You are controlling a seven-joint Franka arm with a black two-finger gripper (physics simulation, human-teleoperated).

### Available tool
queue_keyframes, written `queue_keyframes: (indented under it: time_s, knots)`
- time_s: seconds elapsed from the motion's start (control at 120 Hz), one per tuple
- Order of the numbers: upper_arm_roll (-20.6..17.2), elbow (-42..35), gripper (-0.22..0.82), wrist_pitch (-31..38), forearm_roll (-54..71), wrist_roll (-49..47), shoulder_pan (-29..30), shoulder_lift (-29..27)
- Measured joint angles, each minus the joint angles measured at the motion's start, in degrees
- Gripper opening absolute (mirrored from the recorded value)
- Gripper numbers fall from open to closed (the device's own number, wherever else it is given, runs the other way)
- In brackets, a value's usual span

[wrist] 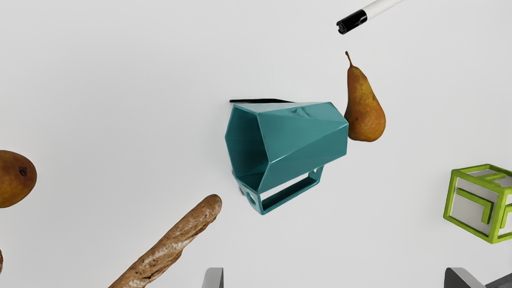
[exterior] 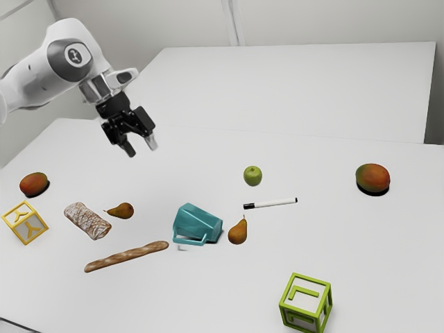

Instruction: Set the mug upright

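In the exterior view my gripper [exterior: 142, 150] hangs high above the table, toward the exterior view's left of the mug and well away from it. The teal faceted mug [exterior: 197, 223] lies on its side on the table, its handle low at the near side. In the wrist view the same mug [wrist: 304, 140] shows its hollow mouth, with its base end against or very close to a pear. My gripper [wrist: 334, 278] is open, its two fingertips wide apart and nothing between them.
Beside the mug's base is a pear [exterior: 238, 231], and a marker [exterior: 270, 203] lies behind it. A baguette [exterior: 126, 257] ends near the mug's mouth side. Farther off are a green apple [exterior: 252, 176], a green-edged block [exterior: 306, 303], another pear [exterior: 121, 210] and a bread loaf [exterior: 87, 220].
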Motion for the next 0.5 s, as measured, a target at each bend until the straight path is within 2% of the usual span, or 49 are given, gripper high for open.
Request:
queue_keyframes:
  time_s: [0.217, 0.5]
  knots:
    - [0.1, -12.8, 0.6, 7.4, -9.4, 5.4, 0.3, -0.9]
    - [0.5, -19.4, 0.6, 13.8, -18.7, 13.2, 0.3, 2.0]
